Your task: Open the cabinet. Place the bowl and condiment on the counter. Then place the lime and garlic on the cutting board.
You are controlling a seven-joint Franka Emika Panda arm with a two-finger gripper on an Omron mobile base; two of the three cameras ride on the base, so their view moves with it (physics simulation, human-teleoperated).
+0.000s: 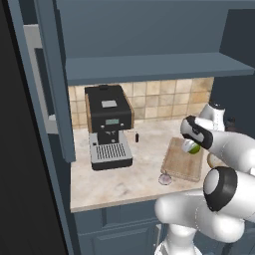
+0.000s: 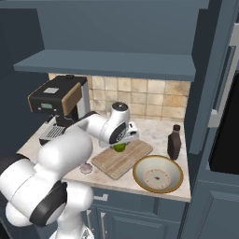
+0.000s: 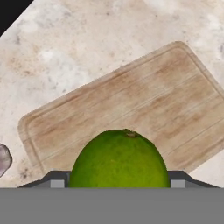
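My gripper is shut on the lime, a round bright green fruit that bulges between the two dark fingertips. It hangs just over the wooden cutting board, seen from the left as the lime above the board. The pale garlic lies on the counter off the board's left corner. To the right of the board sit the cream bowl and the dark condiment bottle. The cabinet stands open, its blue shelf bare.
A black coffee machine with a metal drip tray stands at the counter's left, against the tan tiles. The open cabinet door juts out on the left. A tall dark unit borders the counter on the right.
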